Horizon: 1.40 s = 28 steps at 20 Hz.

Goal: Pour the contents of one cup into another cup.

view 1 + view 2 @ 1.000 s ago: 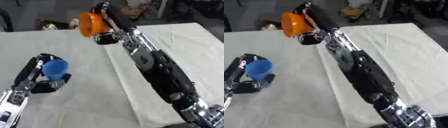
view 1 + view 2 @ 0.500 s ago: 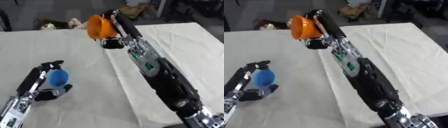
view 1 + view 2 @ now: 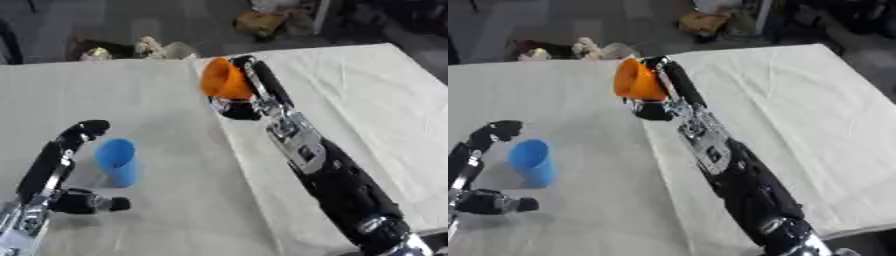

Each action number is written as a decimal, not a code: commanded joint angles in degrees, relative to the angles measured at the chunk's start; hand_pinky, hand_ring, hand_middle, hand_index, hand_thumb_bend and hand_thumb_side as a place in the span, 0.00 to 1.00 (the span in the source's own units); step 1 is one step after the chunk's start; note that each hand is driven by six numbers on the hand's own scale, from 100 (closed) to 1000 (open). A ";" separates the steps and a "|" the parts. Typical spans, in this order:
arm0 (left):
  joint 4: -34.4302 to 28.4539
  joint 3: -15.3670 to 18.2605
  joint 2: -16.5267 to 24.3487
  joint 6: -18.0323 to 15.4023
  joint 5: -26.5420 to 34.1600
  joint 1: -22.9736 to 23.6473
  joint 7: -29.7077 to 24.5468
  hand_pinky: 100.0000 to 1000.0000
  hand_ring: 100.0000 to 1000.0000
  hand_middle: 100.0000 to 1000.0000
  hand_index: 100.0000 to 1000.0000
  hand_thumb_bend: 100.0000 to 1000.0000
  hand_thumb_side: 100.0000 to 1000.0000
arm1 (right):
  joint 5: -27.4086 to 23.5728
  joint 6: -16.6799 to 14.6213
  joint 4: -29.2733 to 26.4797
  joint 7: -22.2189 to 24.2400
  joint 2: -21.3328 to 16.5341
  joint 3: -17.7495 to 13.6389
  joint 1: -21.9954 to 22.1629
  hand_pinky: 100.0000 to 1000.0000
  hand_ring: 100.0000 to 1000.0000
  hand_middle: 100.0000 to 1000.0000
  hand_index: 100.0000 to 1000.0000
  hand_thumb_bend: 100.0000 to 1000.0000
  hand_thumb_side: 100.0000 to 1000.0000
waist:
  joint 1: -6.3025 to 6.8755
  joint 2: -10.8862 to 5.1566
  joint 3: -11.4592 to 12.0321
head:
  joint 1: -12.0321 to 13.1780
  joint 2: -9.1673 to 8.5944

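Black left hand [image 3: 54, 175]: sat at the lower left, nearest the camera, with its fingers reaching up the far side of the blue cup and the thumb low and in front. The hand was spread open. The cup lay in the gap between fingers and thumb, and no finger was seen touching it. The wrist was cut off by the lower left corner.
Blue cup [image 3: 116, 161]: stood on the table, leaning a little, its open mouth toward the upper left. Part of its inside was visible, but whether it held anything could not be told.
Right arm [image 3: 324, 175]: ran from the lower right corner up toward the middle of the table. Its shoulder end was cut off by the bottom edge.
Right hand [image 3: 249, 92]: was held above the table with its fingers curled round the orange cup. Most of the palm was hidden behind the cup and the wrist.
Orange cup [image 3: 224, 80]: was raised and tipped on its side, the mouth facing left. Blur made the rim hard to read, and nothing could be seen leaving it. It was well apart from the blue cup.
White tablecloth [image 3: 350, 85]: covered the table [image 3: 553, 95] with creases.
Far edge: pale and brown shapes lay on the floor beyond the table, too blurred to name.
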 commanded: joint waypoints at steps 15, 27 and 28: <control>-9.69 4.53 0.34 8.64 16.17 1.23 -3.58 0.63 0.69 0.75 0.86 0.93 0.76 | 13.89 -14.69 4.30 12.45 2.05 2.19 0.84 0.98 0.99 0.73 0.80 0.56 0.77 | 0.43 -1.02 0.22 | -0.94 -0.36; -9.56 4.67 0.21 8.69 15.74 1.42 -3.63 0.63 0.69 0.75 0.86 0.90 0.77 | 16.93 -14.65 2.82 10.91 1.53 1.80 0.56 1.00 1.00 0.75 0.83 0.68 0.75 | 0.58 -0.99 0.28 | -1.08 -0.39; -9.55 4.71 0.22 8.70 15.74 1.42 -3.61 0.63 0.69 0.75 0.86 0.90 0.77 | 16.73 -14.72 2.98 11.13 1.52 1.78 0.57 1.00 1.00 0.75 0.83 0.68 0.76 | 0.58 -0.98 0.31 | -1.09 -0.38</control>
